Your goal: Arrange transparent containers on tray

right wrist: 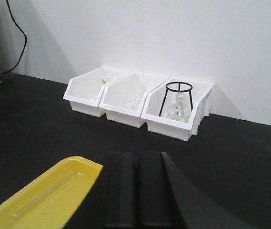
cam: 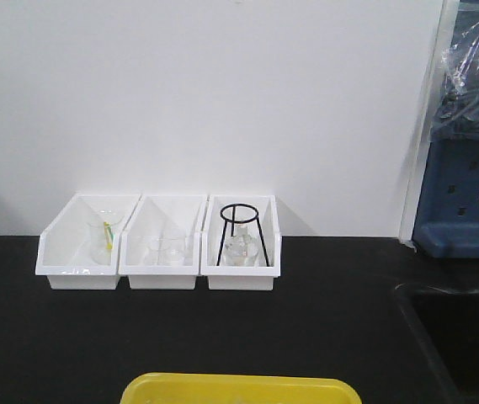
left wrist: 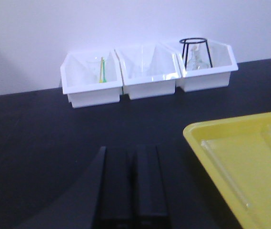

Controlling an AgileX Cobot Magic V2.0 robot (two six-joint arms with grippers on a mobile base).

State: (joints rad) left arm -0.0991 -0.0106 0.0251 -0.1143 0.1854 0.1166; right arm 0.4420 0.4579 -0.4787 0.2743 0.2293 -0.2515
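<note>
Matte black bench against a plain white wall: three glossy white bins hold clear glassware, the rightmost also a black wire tripod. Both tubes lie flat in the rounded yellow tray. Left tool and right tool clenched, empty.

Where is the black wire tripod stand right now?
The black tripod stand sits inside the rightmost white bin against the wall in the front view, over a small clear flask.

Bins: three side by side, 12 o'clock on worktop, against wall.
Tripod: in right bin.
Tray: 6 o'clock, tubes inside.
</note>
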